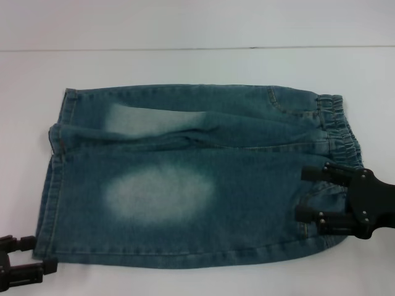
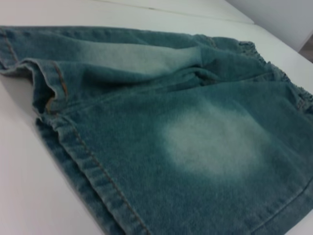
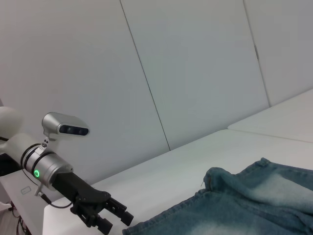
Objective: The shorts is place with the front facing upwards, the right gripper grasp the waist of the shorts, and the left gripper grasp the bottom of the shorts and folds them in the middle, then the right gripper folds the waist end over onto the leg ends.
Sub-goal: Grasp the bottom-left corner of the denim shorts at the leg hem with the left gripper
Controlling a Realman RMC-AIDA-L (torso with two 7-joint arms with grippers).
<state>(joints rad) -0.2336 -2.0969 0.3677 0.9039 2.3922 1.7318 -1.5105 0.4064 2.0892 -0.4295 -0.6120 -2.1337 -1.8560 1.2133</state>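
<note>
The blue-green denim shorts (image 1: 185,179) lie flat on the white table, one leg lying beside the other. The elastic waist (image 1: 336,126) is at the right and the leg ends (image 1: 52,166) are at the left. My right gripper (image 1: 306,193) sits over the near waist corner, fingers spread wide with only cloth beneath them. Off the near left corner of the hem, my left gripper (image 1: 42,254) stands open on the table, just apart from the cloth. The left wrist view shows the stitched hem (image 2: 83,156) up close. The right wrist view shows the left gripper (image 3: 111,219) beside the hem edge (image 3: 215,196).
The white table (image 1: 197,61) stretches beyond the shorts to a seam line at the back. In the right wrist view, pale wall panels (image 3: 195,73) stand behind the table.
</note>
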